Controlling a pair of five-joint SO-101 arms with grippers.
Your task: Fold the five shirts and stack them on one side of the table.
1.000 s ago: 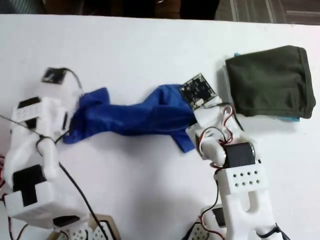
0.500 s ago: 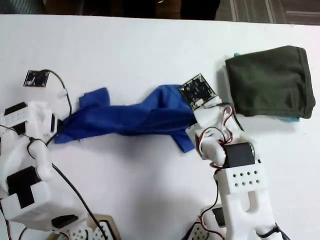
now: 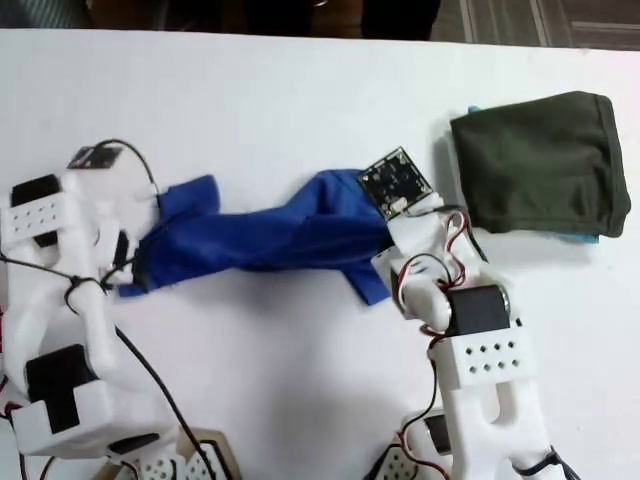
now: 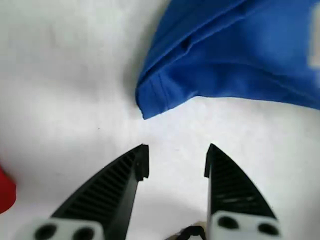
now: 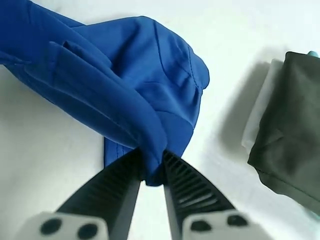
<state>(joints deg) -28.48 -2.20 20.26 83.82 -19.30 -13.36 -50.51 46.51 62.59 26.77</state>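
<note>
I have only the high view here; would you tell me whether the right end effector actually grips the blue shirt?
Observer: Yes, the right wrist view shows the right end effector shut on a bunched fold of the blue shirt.
Operator: Thank you. Does the other arm hold the far end?
Observer: No, the left end effector is open over the table, with the shirt's hemmed corner just ahead of its fingertips, untouched.
Operator: Anything else nearby?
Observer: A red thing sits near that end effector; I cannot identify it.

Blue shirt [image 3: 270, 235]; dark olive shirt [image 3: 540, 165], perhaps teal beneath; white table [image 3: 300, 100].
</note>
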